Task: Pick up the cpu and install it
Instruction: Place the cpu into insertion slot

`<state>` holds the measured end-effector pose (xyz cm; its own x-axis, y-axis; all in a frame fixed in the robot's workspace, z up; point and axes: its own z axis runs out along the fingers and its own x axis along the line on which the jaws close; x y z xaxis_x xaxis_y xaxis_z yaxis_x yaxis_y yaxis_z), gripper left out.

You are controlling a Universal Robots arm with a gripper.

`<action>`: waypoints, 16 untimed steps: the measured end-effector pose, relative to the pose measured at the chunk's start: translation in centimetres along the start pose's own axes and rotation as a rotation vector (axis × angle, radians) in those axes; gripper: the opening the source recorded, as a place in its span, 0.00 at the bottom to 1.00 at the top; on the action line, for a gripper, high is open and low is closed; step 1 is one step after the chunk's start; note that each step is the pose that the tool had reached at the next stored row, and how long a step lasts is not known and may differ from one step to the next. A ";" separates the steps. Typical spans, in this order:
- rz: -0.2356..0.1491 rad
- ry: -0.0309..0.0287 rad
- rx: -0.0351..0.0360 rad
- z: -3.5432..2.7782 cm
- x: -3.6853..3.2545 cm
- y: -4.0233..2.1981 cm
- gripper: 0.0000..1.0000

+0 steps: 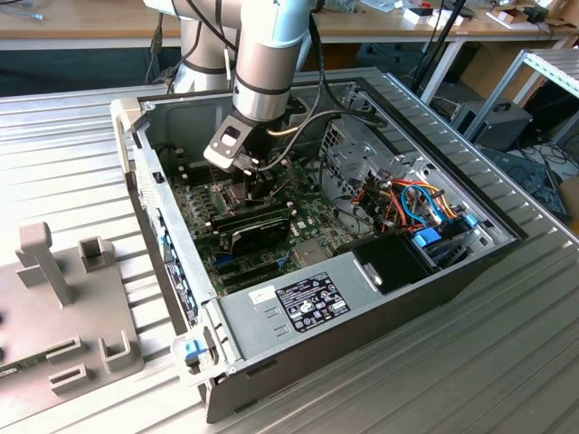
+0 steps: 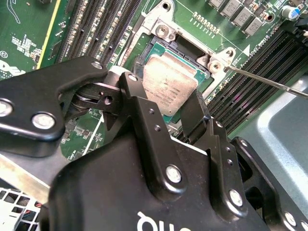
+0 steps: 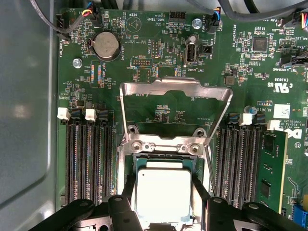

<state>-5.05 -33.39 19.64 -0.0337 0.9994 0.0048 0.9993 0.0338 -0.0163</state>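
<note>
Exterior view: gripper (image 1: 256, 183) reaches down into the open computer case (image 1: 398, 312), over the motherboard (image 1: 312, 221). Second wrist view: fingers (image 2: 142, 110) pinch two opposite cpu (image 2: 168, 84) edges at a part-open span, cpu squarely over the socket (image 2: 168, 48). First wrist view: hinged plate (image 3: 173, 86) stands flipped back so the cpu can seat.

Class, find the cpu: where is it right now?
In both wrist views the cpu is gripped in the claw, over the open socket frame on the green motherboard.
</note>
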 end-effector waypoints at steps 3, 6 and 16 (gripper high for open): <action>0.000 0.0000 0.0000 0.00 0.00 0.00 0.55; 0.000 0.0012 -0.0008 0.05 0.03 0.02 0.55; 0.000 0.0003 -0.0002 -0.12 0.01 0.00 0.61</action>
<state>-5.05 -33.38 19.76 -0.0336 0.9994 0.0051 0.9993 0.0337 -0.0161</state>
